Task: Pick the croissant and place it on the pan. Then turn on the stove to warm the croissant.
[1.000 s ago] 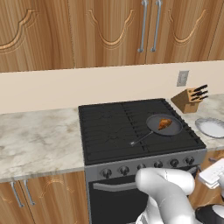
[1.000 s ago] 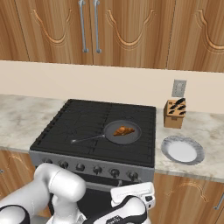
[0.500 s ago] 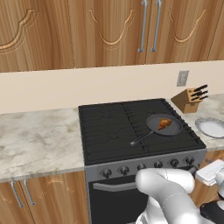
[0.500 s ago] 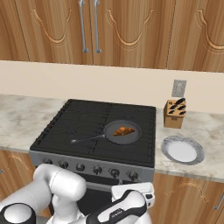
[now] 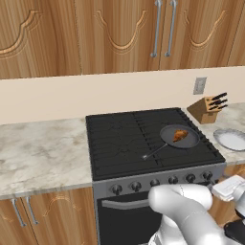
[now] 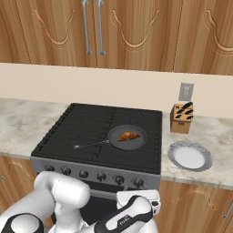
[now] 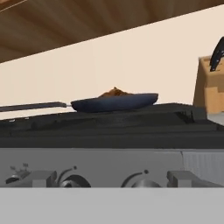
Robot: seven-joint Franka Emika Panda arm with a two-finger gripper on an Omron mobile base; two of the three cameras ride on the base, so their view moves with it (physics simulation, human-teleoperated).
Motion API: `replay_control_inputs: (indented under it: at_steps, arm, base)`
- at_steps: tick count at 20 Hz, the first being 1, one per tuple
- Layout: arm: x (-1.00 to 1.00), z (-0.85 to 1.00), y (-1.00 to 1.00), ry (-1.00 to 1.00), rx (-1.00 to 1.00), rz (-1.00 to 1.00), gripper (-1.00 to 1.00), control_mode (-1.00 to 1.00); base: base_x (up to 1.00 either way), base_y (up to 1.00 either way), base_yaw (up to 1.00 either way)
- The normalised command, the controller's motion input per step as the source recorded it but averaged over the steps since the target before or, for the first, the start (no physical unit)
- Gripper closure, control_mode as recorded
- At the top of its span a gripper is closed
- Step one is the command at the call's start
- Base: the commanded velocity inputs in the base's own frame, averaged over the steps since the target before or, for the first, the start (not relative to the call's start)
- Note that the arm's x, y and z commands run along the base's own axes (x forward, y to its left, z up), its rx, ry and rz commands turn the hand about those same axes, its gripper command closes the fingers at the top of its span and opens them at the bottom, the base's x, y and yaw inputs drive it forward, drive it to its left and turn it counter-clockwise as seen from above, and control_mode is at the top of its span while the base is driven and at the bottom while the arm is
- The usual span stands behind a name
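The croissant (image 5: 180,135) lies in the pan (image 5: 190,141), so the knobs (image 6: 83,173) come next; the claw's state cannot be told.

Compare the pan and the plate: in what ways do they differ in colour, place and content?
The pan is dark grey, while the plate is pale grey-white. The pan sits on the stove grates; the plate lies on the counter to the right of it. The pan holds the croissant and has a long thin handle; the plate is bare and has none. Both are round and shallow.
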Motion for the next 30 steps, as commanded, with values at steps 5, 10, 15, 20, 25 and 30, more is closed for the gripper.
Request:
replay_control_inputs:
  at_steps: [5, 10, 15, 20, 25, 30]
  arm:
    - [0.15, -0.08, 0.00, 0.00, 0.03, 0.00, -1.00, -1.00]
    - [0.05, -0.26, 0.00, 0.00, 0.00, 0.00, -1.00, -1.00]
    - [0.07, -0.17, 0.00, 0.00, 0.00, 0.00, -1.00, -1.00]
    - [0.08, -0.02, 0.00, 0.00, 0.02, -0.01, -1.00, -1.00]
    - [0.12, -0.09, 0.00, 0.00, 0.02, -0.01, -1.00, -1.00]
    - [0.13, -0.17, 0.00, 0.00, 0.01, -0.01, -1.00, -1.00]
  base:
    - [0.00, 0.00, 0.00]
    - [0.00, 0.00, 0.00]
    - [0.00, 0.00, 0.00]
    - [0.00, 0.00, 0.00]
    - [0.00, 0.00, 0.00]
    - [0.00, 0.00, 0.00]
